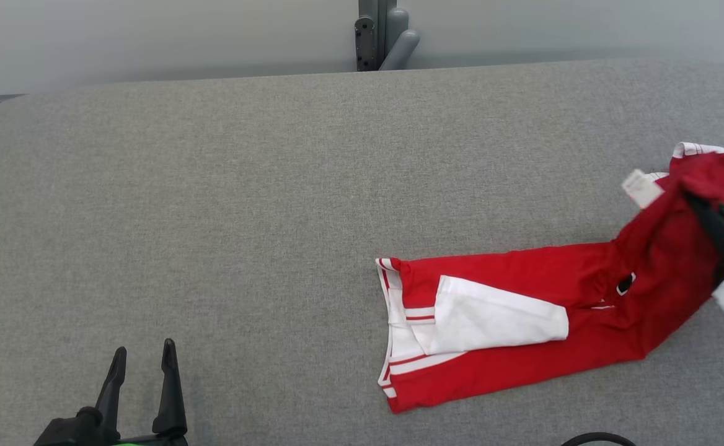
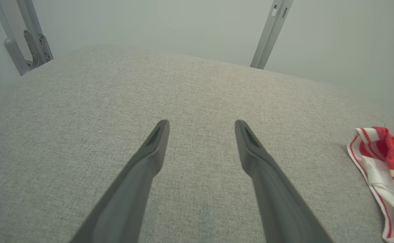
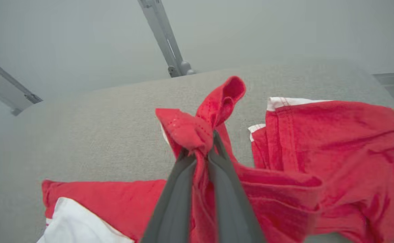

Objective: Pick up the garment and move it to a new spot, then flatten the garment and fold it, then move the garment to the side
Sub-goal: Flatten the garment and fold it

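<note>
- The red and white garment (image 1: 523, 322) lies stretched across the right part of the grey tabletop (image 1: 213, 217), its striped hem flat and pointing toward the middle.
- The right pincer (image 3: 202, 148) is clamped on a bunched fold of the garment's red cloth, holding that end raised off the tabletop.
- The left pincer (image 1: 142, 362) is at the near left, its fingers spread apart with nothing between them, well apart from the garment.
</note>
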You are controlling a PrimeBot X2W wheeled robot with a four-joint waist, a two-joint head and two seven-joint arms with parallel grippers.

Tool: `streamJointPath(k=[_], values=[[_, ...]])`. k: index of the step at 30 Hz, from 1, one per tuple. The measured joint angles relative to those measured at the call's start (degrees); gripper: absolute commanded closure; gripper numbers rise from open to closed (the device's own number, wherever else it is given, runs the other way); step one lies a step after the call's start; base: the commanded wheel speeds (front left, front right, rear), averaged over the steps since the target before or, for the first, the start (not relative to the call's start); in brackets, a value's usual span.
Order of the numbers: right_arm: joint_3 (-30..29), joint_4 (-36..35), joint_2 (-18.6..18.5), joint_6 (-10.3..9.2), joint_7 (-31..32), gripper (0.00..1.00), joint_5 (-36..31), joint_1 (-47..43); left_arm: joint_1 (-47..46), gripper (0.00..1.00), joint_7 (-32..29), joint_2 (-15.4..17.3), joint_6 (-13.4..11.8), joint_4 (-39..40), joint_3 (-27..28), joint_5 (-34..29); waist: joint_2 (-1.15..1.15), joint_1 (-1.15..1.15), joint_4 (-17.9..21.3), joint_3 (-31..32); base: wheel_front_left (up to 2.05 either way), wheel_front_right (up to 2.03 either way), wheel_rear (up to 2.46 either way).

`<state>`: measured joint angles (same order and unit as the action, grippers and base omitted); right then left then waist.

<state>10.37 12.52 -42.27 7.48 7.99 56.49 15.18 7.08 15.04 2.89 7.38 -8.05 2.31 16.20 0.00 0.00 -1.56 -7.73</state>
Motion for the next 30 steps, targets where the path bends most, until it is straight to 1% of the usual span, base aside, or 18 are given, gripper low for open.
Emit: streamJointPath(k=[4, 7, 9, 11, 15, 17, 18, 23, 30], values=[[4.00, -13.10, 4.47, 0.00, 3.74, 1.00, -1.42, -1.80, 0.03, 0.00, 0.00, -0.01, -0.01, 0.19, -0.08, 0.47, 0.00, 0.00, 0.26, -0.38, 0.00, 0.00, 0.00], [7.76, -17.67, 9.68, 0.00, 5.95, 1.00, -5.06, -2.14, -0.05, 0.00, 0.00, -0.01, -0.01, 0.10, 0.05, 0.47, 0.00, 0.00, 0.40, -0.70, 0.00, 0.00, 0.00], [9.95, -18.44, 14.15, 0.00, 6.78, 1.00, -8.27, -1.97, -0.15, 0.00, 0.00, -0.01, -0.01, -0.10, -0.05, 0.29, 0.00, 0.00, 0.49, -1.05, 0.00, 0.00, 0.00], [11.70, -17.66, 18.37, 0.00, 7.30, 1.00, -10.89, -1.88, -0.73, 0.00, 0.00, -0.02, -0.01, -0.36, -0.41, 0.19, 0.00, 0.00, 0.37, -1.43, 0.00, 0.00, 0.00], [14.81, -13.49, 23.94, -0.01, 6.94, 1.00, -18.09, -0.13, -1.42, 0.00, 0.00, -0.02, -0.01, -0.69, -0.32, -0.48, 0.00, 0.00, -0.16, -2.12, 0.00, 0.00, 0.00], [17.00, -11.81, 26.71, 0.00, 6.93, 1.00, -19.33, 0.50, -1.60, 0.00, 0.00, -0.03, -0.01, -0.94, -0.22, -0.69, 0.00, 0.00, -0.51, -2.39, 0.00, 0.00, 0.00], [17.92, -11.07, 27.58, 0.00, 6.78, 1.00, -20.04, 0.93, -1.61, 0.00, 0.00, -0.02, -0.01, -1.00, -0.13, -0.69, 0.00, 0.00, -0.64, -2.53, 0.00, 0.00, 0.00], [21.02, -6.22, 28.75, 0.00, 6.27, 1.00, -23.68, 3.70, -1.92, 0.00, 0.00, -0.03, 0.00, -1.46, -0.11, -0.70, 0.00, 0.00, -1.40, -3.19, 0.00, 0.00, 0.00], [23.66, -4.04, 27.97, 0.00, 6.10, 1.00, -25.20, 5.52, -2.13, 0.00, 0.00, -0.03, 0.00, -1.61, 0.47, -0.70, 0.00, 0.00, -1.80, -3.85, 0.00, 0.00, 0.00]])
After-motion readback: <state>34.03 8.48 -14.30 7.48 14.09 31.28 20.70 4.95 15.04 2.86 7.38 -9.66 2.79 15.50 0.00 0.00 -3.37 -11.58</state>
